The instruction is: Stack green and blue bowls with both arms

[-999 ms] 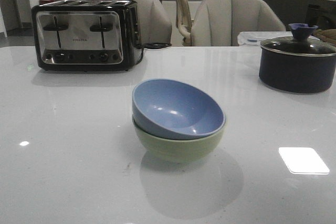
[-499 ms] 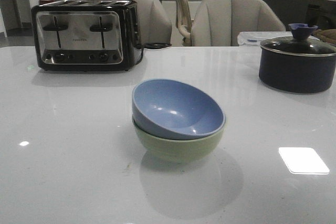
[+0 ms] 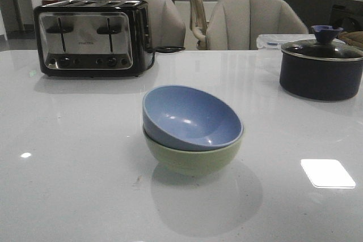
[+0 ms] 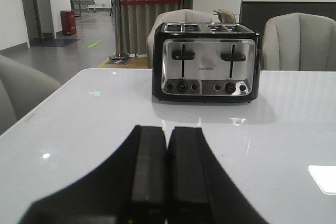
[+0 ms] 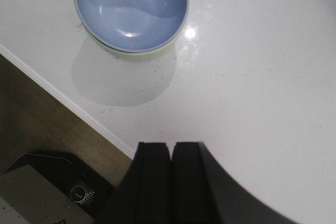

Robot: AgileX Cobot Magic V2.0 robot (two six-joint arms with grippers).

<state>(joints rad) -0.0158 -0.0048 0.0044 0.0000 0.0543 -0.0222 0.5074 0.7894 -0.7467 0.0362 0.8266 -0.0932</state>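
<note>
The dusty blue bowl (image 3: pixel 190 116) sits tilted inside the sage green bowl (image 3: pixel 193 157) at the middle of the white table. In the right wrist view the blue bowl (image 5: pixel 130 8) covers the green bowl, which shows only as a thin rim (image 5: pixel 137 54). My right gripper (image 5: pixel 170 148) is shut and empty, well back from the bowls near the table's edge. My left gripper (image 4: pixel 166 132) is shut and empty, well above the table and facing the toaster. Neither arm shows in the front view.
A black-and-chrome toaster (image 3: pixel 93 38) stands at the back left, also seen in the left wrist view (image 4: pixel 206 61). A dark navy pot with a glass lid (image 3: pixel 321 69) stands at the back right. Grey chairs (image 3: pixel 252 22) line the far side. The table's edge (image 5: pixel 68 106) and floor show in the right wrist view.
</note>
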